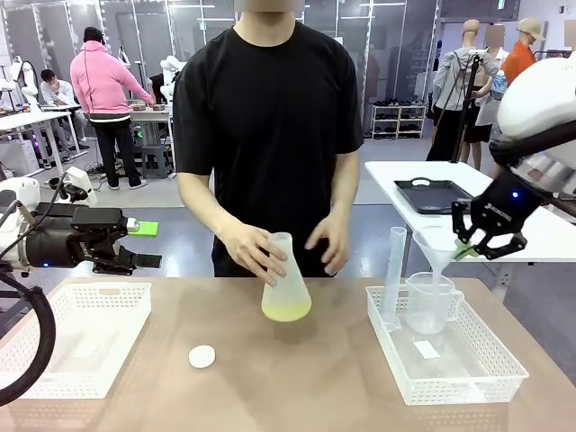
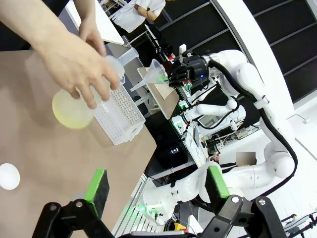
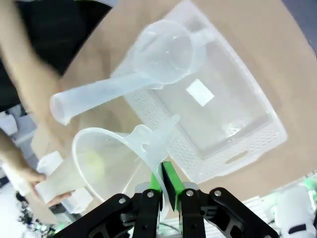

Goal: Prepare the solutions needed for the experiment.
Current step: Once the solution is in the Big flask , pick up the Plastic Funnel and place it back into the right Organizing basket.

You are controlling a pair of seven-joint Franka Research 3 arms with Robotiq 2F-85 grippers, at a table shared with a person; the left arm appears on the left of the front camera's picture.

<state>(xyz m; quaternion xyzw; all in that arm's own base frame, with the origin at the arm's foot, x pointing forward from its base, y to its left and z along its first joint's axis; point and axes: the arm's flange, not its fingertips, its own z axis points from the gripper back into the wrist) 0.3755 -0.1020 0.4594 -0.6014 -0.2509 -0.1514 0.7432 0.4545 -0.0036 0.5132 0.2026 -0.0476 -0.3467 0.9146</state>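
Flask (image 1: 286, 281): middle of tabletop (image 1: 342, 378), tilted in person's hand (image 1: 247, 250), solution (image 1: 286, 311) in base | right tool (image 1: 474, 245): clamped on funnel (image 1: 436, 243) over tray (image 1: 504, 360) | left tool (image 1: 142, 245): spread, empty | you: seat the funnel only once the neck stands upright.

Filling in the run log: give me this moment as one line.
left gripper open | right gripper shut on funnel | person's hand holds tilted flask of yellow-green liquid
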